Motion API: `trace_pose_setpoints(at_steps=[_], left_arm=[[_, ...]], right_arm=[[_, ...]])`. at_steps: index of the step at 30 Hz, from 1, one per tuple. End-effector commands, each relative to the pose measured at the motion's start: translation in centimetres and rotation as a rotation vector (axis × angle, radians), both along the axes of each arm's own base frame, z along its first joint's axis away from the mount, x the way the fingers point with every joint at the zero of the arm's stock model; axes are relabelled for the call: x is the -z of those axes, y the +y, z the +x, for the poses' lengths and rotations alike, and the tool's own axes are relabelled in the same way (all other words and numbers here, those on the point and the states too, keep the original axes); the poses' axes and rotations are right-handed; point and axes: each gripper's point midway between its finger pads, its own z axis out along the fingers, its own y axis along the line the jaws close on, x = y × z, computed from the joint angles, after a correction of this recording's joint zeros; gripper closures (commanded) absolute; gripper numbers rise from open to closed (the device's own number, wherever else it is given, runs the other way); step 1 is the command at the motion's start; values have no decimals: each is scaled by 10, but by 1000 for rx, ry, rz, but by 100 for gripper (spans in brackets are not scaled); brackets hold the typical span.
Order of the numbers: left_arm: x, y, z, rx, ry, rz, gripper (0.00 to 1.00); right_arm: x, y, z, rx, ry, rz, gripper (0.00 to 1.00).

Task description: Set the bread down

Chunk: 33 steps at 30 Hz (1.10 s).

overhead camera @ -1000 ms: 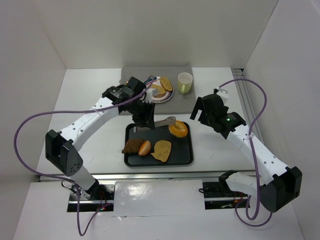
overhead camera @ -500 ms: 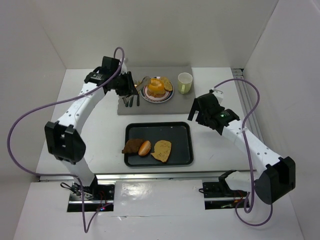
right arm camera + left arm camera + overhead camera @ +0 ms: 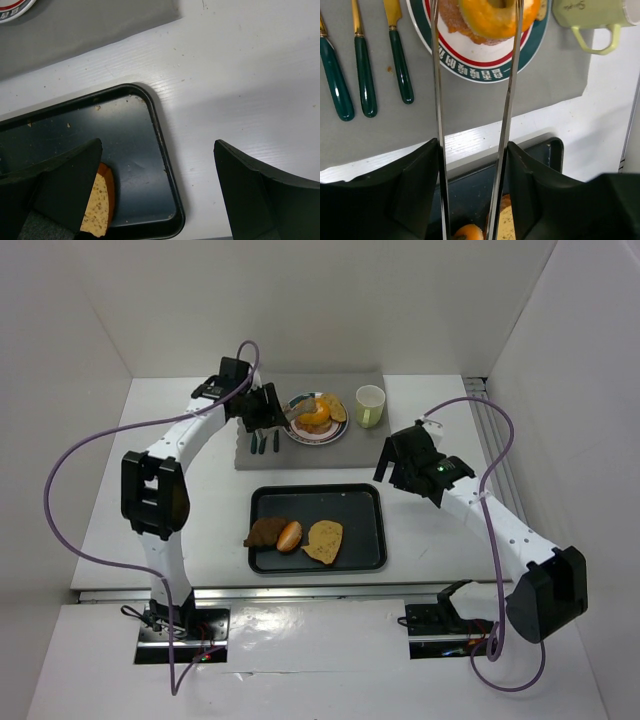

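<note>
An orange ring-shaped bread (image 3: 316, 416) (image 3: 496, 19) lies on the red-and-green rimmed plate (image 3: 336, 432) (image 3: 485, 71), on top of other slices. My left gripper (image 3: 262, 408) (image 3: 472, 165) is opening, still holding metal tongs (image 3: 438, 100). Their two arms stand spread and straddle the bread. My right gripper (image 3: 400, 462) (image 3: 156, 150) stands open with nothing in it, above the right edge of the black tray (image 3: 316, 488) (image 3: 164, 145).
The tray holds a dark bun (image 3: 265, 532), an orange roll (image 3: 289, 535) and a seeded slice (image 3: 324, 540) (image 3: 100, 202). A pale green cup (image 3: 370, 405) (image 3: 590, 15) stands right of the plate. Green-handled cutlery (image 3: 262, 443) (image 3: 365, 75) lies on the grey mat (image 3: 300, 455).
My left arm carried the orange bread in the tongs from the tray up to the plate. The tongs' arms have spread apart. My right arm shifted slightly.
</note>
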Motion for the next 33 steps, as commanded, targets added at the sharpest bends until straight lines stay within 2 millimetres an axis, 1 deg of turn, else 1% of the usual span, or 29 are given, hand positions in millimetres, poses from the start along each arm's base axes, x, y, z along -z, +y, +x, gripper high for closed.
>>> trace_pose_setpoints(at_steps=[1, 6, 7, 8, 9, 10, 11, 12, 13, 14, 15, 16, 17, 18, 19, 20, 22, 24, 25, 26, 27, 28, 29, 30, 31, 32, 33], left_arm=[[-68, 0, 2, 6, -179, -28, 34], [-91, 12, -12, -13, -205, 13, 36], [-97, 18, -12, -25, -219, 11, 36], [-107, 23, -18, -36, -238, 29, 36], [-108, 32, -20, -57, -235, 40, 37], [-104, 40, -26, -69, -222, 64, 37], [-114, 59, -29, -124, -250, 91, 37], [-112, 72, -31, -146, -261, 135, 37], [-96, 93, -36, -200, -226, 177, 37], [-89, 108, -40, -233, -217, 223, 37], [-87, 132, -44, -310, -224, 305, 37], [-77, 148, -49, -356, -202, 350, 37], [-55, 167, -56, -404, -166, 393, 37], [-49, 179, -58, -428, -163, 419, 37], [-41, 186, -59, -442, -152, 423, 37], [-26, 197, -65, -464, -126, 431, 37], [-12, 207, -63, -488, -117, 433, 36], [10, 213, -62, -495, -62, 428, 36], [16, 217, -60, -503, -53, 430, 36], [24, 215, -59, -492, -33, 426, 36], [37, 219, -57, -494, 0, 432, 34], [41, 220, -54, -495, 15, 407, 29], [47, 219, -56, -489, 47, 412, 23], [49, 223, -56, -495, 61, 414, 16], [48, 224, -55, -487, 64, 421, 10], [45, 224, -55, -486, 67, 421, 1], [41, 224, -56, -485, 73, 422, 1]], right_arm=[[-18, 10, 13, -20, -59, 27, 0], [-16, 15, 14, -27, -53, 50, 0], [-16, 15, 14, -27, -53, 50, 0], [-19, 15, 13, -27, -63, 54, 0], [-22, 14, 13, -27, -71, 58, 0], [-22, 14, 13, -27, -71, 58, 0], [-26, 14, 12, -27, -81, 63, 0], [-22, 14, 11, -20, -73, 66, 0], [-23, 15, 13, -20, -81, 70, 0], [-24, 13, 10, -20, -84, 71, 0], [-23, 15, 10, -28, -80, 78, 0], [-25, 16, 12, -28, -91, 83, 0], [-22, 18, 11, -34, -87, 89, 0], [-25, 19, 10, -42, -92, 100, 0], [-26, 20, 12, -42, -100, 104, 0], [-26, 22, 11, -48, -97, 110, 0], [-26, 24, 10, -57, -97, 110, 0], [-26, 24, 10, -57, -97, 110, 0], [-26, 22, 11, -49, -100, 102, 0], [-27, 21, 11, -43, -104, 96, 0], [-26, 18, 10, -34, -108, 88, 0], [-26, 18, 10, -34, -108, 88, 0], [-29, 18, 9, -28, -117, 99, 0], [-25, 17, 7, -28, -108, 95, 0], [-28, 15, 7, -22, -119, 93, 0], [-23, 14, 6, -22, -109, 88, 0], [-23, 14, 6, -22, -109, 88, 0]])
